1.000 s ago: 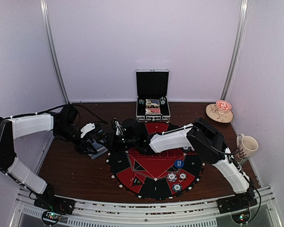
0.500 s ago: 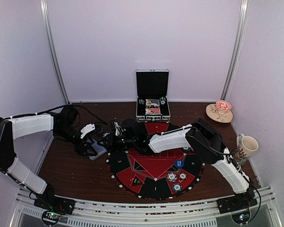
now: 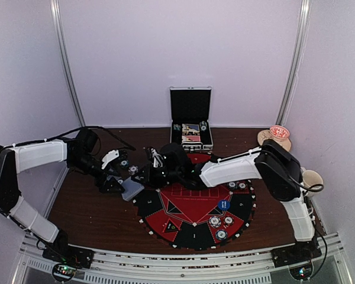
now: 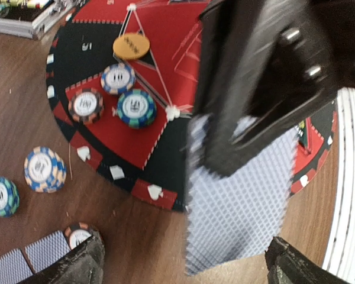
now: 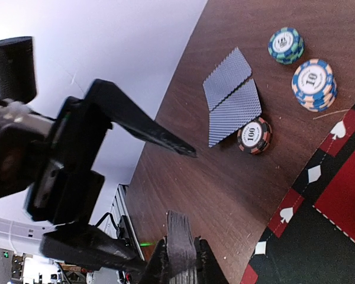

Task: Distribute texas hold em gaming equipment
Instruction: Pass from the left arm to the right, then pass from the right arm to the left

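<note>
Toward the left side of the counter (image 3: 94, 219), at the left rim of the red-and-black mat (image 3: 183, 198), a deck of grey-blue-backed cards (image 4: 236, 207) is pinched by the right tool (image 5: 180, 269). The left tool (image 4: 186, 260) is spread wide, with one finger on either side of the deck. Two face-down cards (image 5: 231, 97) and three chip stacks (image 5: 312, 83) are noted on the bare wood nearby.

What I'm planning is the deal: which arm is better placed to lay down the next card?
Probably right. The right gripper is shut on the deck of cards, while the left gripper stands wide open around it, gripping nothing.
</note>
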Robot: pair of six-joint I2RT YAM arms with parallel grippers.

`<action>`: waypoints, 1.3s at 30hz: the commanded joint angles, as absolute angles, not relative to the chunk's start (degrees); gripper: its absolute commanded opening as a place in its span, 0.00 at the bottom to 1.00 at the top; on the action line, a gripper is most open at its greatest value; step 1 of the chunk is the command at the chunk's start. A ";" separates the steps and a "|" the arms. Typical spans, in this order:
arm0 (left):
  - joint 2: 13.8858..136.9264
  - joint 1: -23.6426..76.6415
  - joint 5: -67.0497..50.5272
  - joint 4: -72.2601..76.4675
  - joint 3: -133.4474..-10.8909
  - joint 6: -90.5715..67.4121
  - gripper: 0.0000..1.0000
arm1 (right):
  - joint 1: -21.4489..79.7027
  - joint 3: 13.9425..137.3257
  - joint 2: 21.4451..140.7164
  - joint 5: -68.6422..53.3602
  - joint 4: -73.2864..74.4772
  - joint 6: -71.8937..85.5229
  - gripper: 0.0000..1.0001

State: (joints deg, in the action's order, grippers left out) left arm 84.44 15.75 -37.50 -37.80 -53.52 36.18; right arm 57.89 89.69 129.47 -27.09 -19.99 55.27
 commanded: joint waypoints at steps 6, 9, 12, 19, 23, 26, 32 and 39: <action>85.97 16.69 -53.29 -34.19 -60.97 36.33 0.98 | 56.69 74.40 111.92 -18.13 -22.95 51.93 0.00; 84.03 19.43 -52.09 -31.59 -62.06 37.14 0.98 | 56.66 71.01 109.64 -16.43 -24.87 53.53 0.00; 82.15 24.36 -49.14 -30.62 -61.83 39.31 0.98 | 56.57 67.82 107.78 -13.66 -27.27 55.57 0.00; 79.61 33.22 -38.57 -20.42 -55.10 38.15 0.98 | 56.55 63.29 105.96 -11.62 -33.94 60.26 0.00; 79.65 33.75 -37.06 -14.44 -52.62 36.13 0.98 | 56.58 60.96 105.65 -10.99 -37.73 62.77 0.00; 80.51 33.75 -36.03 -11.81 -52.12 35.30 0.98 | 56.52 60.22 105.81 -11.98 -40.05 64.34 0.00; 83.66 33.75 -36.44 -7.57 -52.19 32.66 0.98 | 56.93 58.86 105.71 -11.54 -42.86 65.98 0.00; 84.47 34.20 -38.26 -5.59 -51.17 33.13 0.98 | 56.88 57.13 105.65 -10.14 -46.51 68.33 0.00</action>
State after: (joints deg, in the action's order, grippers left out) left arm 84.16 33.82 -36.86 -9.89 -52.18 33.58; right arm 56.75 58.08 107.96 -11.90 -41.71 66.30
